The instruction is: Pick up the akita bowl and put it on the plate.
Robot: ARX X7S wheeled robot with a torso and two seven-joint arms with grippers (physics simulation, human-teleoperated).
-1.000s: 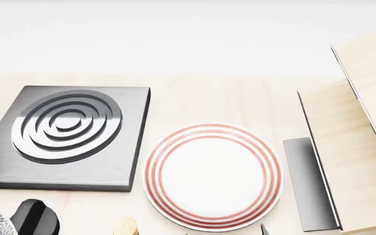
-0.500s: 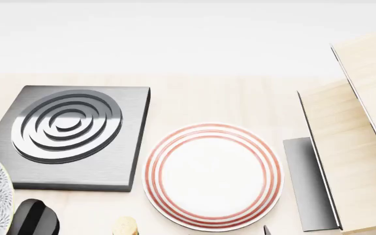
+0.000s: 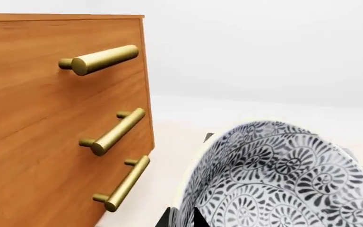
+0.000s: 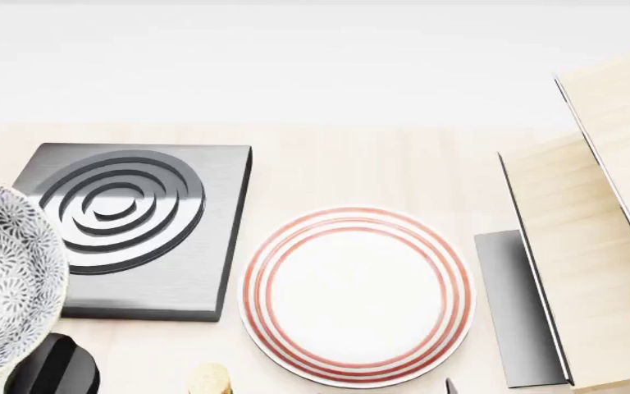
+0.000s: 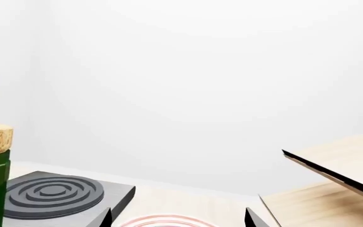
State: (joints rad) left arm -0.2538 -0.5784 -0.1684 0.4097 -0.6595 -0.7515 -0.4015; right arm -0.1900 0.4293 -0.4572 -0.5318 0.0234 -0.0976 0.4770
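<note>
Grey-black floral ceramic fills more of the head view's left edge now: the akita bowl [image 4: 3, 279] has come up and inward over the last sec, from a sliver low at the corner to a big tilted arc overlapping the dark burner [image 4: 129, 226]'s near-left corner; it's clearly off the table and moving w/ the left arm. In the left wrist view the bowl [image 3: 282, 179] sits right under the cam, hard against the left gripper; only dark finger tips [image 3: 197, 218] show at its rim, so can't tell the opening, tho I'd judge it's gripped at the rim. A wooden drawer unit [image 3: 55, 118] w/ brass handles stands off to that gripper's far side. The plate [image 4: 357, 295] lies bare, well apart from the bowl, across toward the other arm. Right gripper [image 5: 178, 220] hangs idle just above the plate's edge, two tips spread wide, holding nothing. So: lift done, carry underway; next comes the traverse over the plate, then lowering.
</note>
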